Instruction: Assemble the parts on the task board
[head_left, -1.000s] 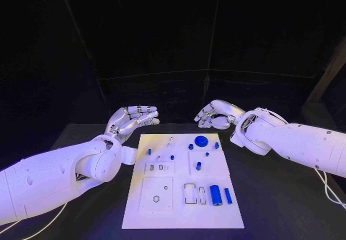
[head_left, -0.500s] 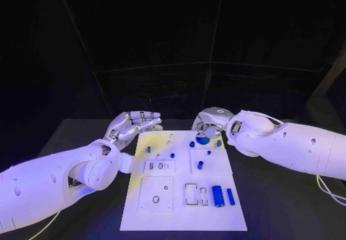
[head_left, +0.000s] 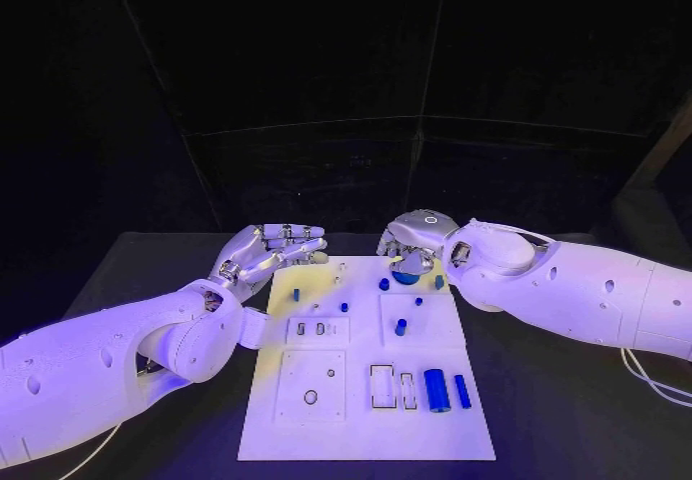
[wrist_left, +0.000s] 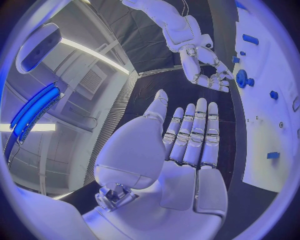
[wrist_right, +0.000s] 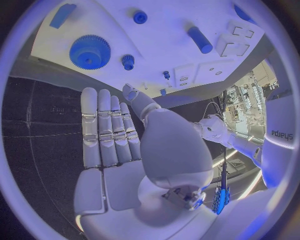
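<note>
Hovering: two hands (head_left: 270, 247) (head_left: 414, 243) (both empty)

The table (head_left: 159, 262) has a black, matte top. Behind it stands a dark wall (head_left: 346, 120) made of panels, with thin vertical seams and one pale horizontal line across it. The left wrist view shows a grey ceiling (wrist_left: 94, 45) with ribbed panels, a long strip light (wrist_left: 94, 52), a square vent (wrist_left: 94, 80) and a blue-lit fixture (wrist_left: 34, 112).
</note>
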